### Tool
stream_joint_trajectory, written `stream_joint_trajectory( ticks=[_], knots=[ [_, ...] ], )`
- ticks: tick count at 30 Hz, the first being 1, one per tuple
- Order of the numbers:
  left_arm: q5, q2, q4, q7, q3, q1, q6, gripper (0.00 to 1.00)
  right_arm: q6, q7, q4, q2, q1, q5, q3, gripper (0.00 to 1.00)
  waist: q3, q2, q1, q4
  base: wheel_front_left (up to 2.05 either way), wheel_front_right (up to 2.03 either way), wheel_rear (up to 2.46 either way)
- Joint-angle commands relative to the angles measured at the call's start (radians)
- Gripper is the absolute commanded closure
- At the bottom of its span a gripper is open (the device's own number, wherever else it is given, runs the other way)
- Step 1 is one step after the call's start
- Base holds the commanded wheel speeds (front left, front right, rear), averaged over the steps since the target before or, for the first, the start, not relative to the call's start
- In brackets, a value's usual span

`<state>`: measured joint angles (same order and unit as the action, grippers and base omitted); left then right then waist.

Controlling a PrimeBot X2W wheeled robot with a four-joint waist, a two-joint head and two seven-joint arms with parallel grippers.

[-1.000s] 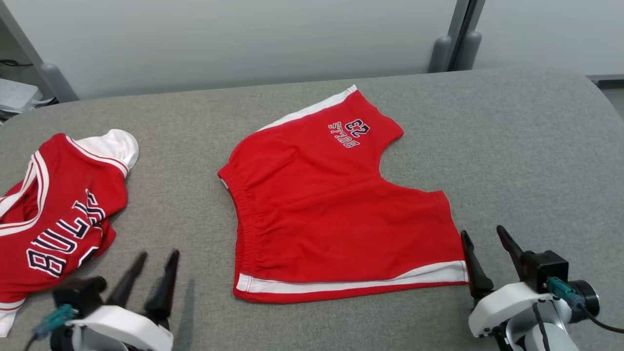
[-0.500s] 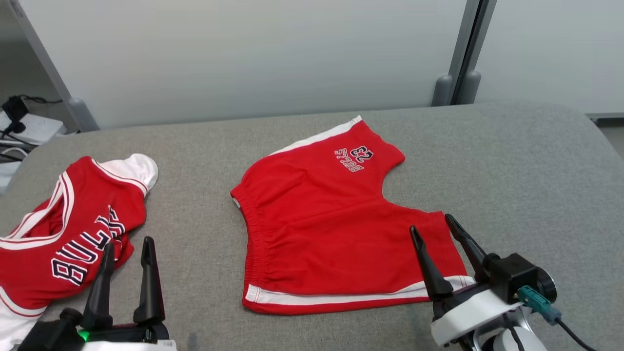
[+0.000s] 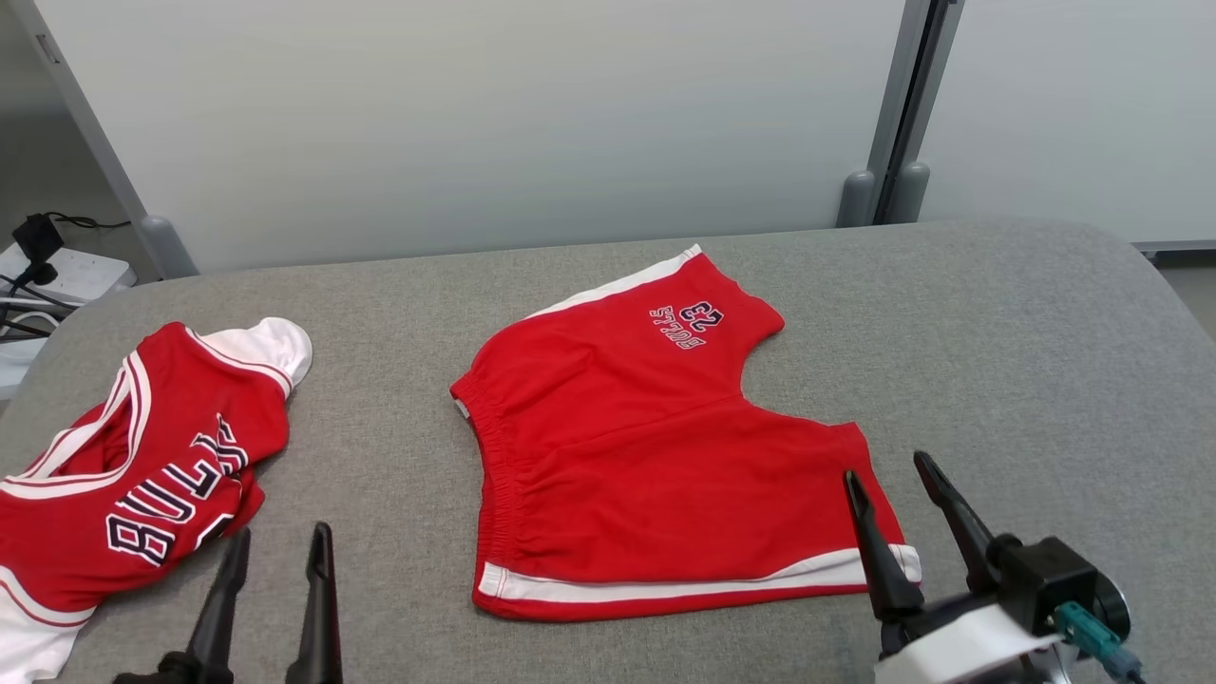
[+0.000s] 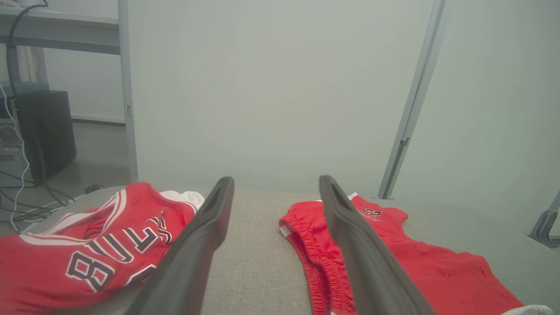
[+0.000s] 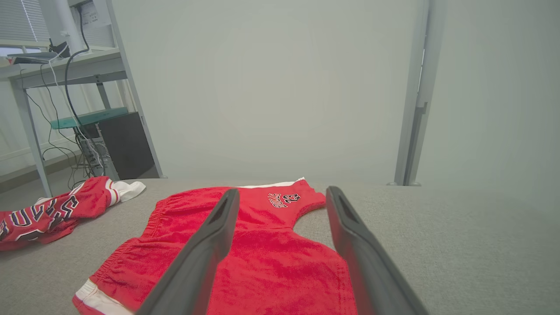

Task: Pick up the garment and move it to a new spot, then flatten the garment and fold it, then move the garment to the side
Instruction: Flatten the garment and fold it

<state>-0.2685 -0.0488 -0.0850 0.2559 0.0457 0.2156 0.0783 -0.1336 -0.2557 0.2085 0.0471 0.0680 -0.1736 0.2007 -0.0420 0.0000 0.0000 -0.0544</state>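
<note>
Red shorts (image 3: 646, 446) with white side stripes and a "23" print lie spread flat in the middle of the grey padded table (image 3: 997, 332). My right gripper (image 3: 885, 467) stands open over their lower right corner, nothing between its fingers. In the right wrist view, the open right gripper (image 5: 283, 190) points across the shorts (image 5: 262, 245). My left gripper (image 3: 282, 534) is open at the lower left, between the shorts and a crumpled red jersey (image 3: 152, 465). Seen from the left wrist, the left gripper (image 4: 276, 179) hangs over bare table, shorts (image 4: 415, 258) to its right and jersey (image 4: 87, 249) to its left.
A pale wall panel with grey posts (image 3: 883, 104) runs behind the table. A power strip with cables (image 3: 57, 275) lies off the table's far left. A desk and a dark computer tower (image 5: 122, 144) stand beyond the left end. The jersey (image 5: 48, 214) lies near that edge.
The head camera has tilted up, showing more wall. The right gripper moved in from beside the shorts' hem to over their lower right corner. The left gripper sank lower in view. The shorts lie unchanged.
</note>
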Motion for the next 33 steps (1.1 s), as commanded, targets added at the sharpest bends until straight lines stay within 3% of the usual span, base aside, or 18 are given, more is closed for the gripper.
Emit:
stream_joint_trajectory(
  ticks=[1,33],
  knots=[
    [0.026,-0.002,-0.011,0.006,0.021,-0.016,0.002,0.00,0.003,-0.006,-0.022,0.003,-0.004,0.008,0.014,0.00,0.002,0.0000,0.0000,-0.001,0.00,0.00,0.00],
    [0.075,-0.001,0.098,0.006,0.002,-0.046,0.012,0.00,0.003,-0.006,-0.023,0.003,-0.013,-0.024,-0.004,0.00,0.037,0.0000,0.0000,-0.016,0.00,0.00,0.00]
  ],
)
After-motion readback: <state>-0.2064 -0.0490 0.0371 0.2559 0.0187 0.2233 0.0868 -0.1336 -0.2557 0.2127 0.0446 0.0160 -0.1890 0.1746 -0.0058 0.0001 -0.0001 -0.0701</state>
